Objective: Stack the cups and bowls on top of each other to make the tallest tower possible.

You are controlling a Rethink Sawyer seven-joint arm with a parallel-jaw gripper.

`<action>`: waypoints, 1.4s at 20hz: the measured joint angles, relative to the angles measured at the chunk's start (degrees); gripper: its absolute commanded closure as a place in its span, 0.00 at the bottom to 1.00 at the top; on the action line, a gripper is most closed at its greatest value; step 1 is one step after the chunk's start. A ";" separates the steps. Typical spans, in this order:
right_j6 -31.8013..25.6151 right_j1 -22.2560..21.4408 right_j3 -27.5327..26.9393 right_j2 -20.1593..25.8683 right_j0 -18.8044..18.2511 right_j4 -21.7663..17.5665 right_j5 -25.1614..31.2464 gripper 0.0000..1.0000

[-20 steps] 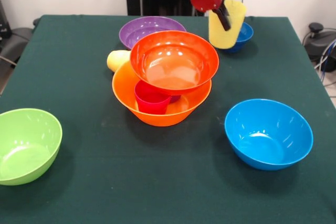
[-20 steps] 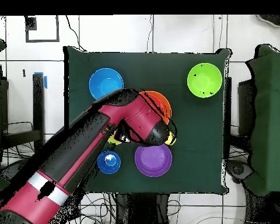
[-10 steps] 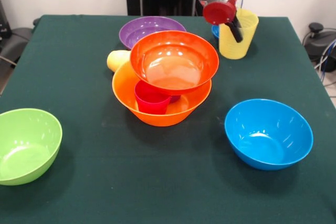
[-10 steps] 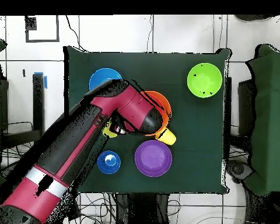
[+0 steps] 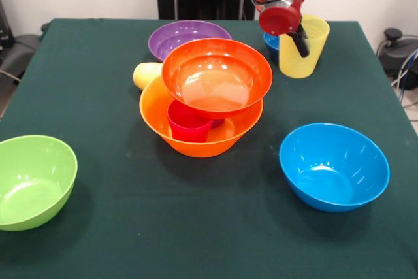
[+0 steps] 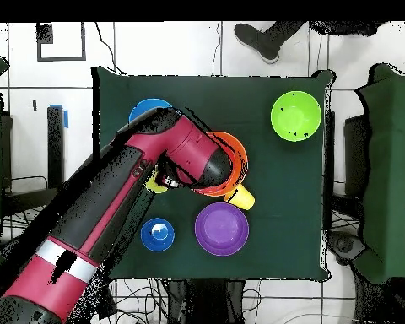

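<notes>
Light blue bowl point(image 5: 334, 166) and lime green bowl point(image 5: 32, 180) nearest on surface point(image 5: 196, 227), unstacked. Mid: tower point(image 5: 202, 102), red-orange bowl point(image 5: 217, 76) tilted over red-pink cup point(image 5: 187, 121) in orange-yellow base. Far: claw point(image 5: 299, 34) clamped on pale yellow cup point(image 5: 304, 47), aloft. Advice: carry level, centre over red-orange bowl, lower gently before release; tilt risks toppling.

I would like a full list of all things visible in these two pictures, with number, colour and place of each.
Glossy plastic bowls: six. Large orange-yellow bowl, table centre; red-orange bowl tilted on it; purple bowl behind; light blue bowl and lime green bowl near the front; small dark blue bowl behind the held cup.
Plastic cups: three seen. Red-pink cup inside the large bowl; orange-yellow cup beside it; ribbed pale yellow cup held.
Shoe: one, person's, overhead edge.
End effector: shut on the yellow cup.
</notes>
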 measured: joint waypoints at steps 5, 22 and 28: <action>0.00 0.00 -0.21 0.00 -0.27 0.00 0.00 1.00; 0.00 0.06 -1.13 0.00 -1.99 -0.68 -1.13 1.00; 0.00 0.08 -2.17 0.00 -3.17 -0.71 -1.31 1.00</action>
